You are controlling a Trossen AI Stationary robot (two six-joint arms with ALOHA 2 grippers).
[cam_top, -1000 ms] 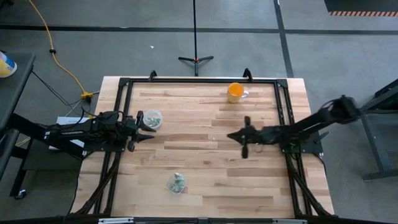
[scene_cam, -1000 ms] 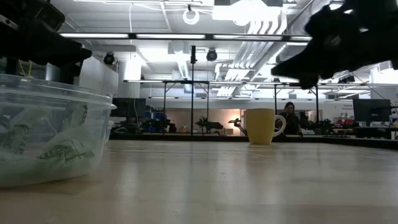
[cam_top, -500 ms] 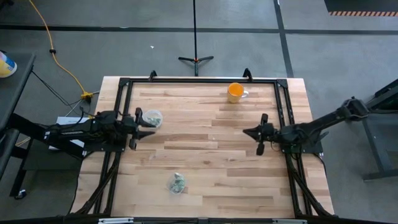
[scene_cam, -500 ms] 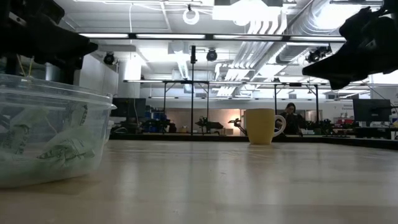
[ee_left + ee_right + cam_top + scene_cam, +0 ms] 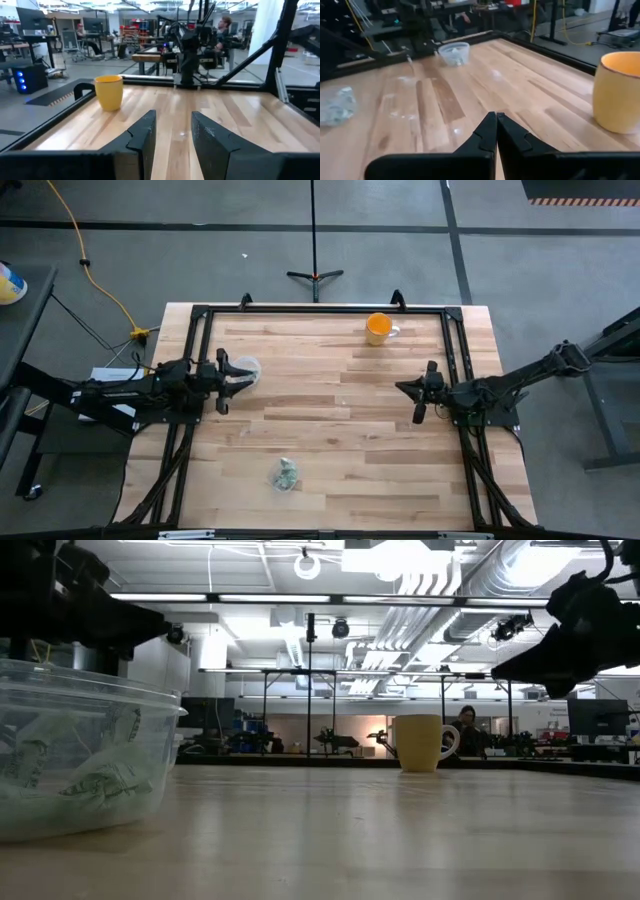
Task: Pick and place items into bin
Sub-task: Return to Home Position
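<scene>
A small clear round bin (image 5: 251, 365) (image 5: 454, 53) stands on the table's left half. My left gripper (image 5: 238, 374) (image 5: 172, 140) is open and hovers over the bin's left part, partly hiding it. A second clear tub (image 5: 285, 474) (image 5: 75, 760) (image 5: 337, 105) with silvery grey-green pieces in it rests on its base near the table's near edge. My right gripper (image 5: 401, 389) (image 5: 496, 118) is shut and empty, raised above the right half of the table and pointing toward the left edge.
An orange mug (image 5: 378, 328) (image 5: 424, 743) (image 5: 109, 92) (image 5: 620, 92) stands near the far edge, right of centre. A black frame (image 5: 320, 309) runs around the wooden table top. Bare wood lies between the two arms. A person (image 5: 467, 730) sits in the room beyond.
My right gripper has drawn back toward the table's right edge, staying raised. My left gripper has moved a little toward the right and far side, and it now stands over the clear bin's left part. The bin, the tub and the mug have stayed put.
</scene>
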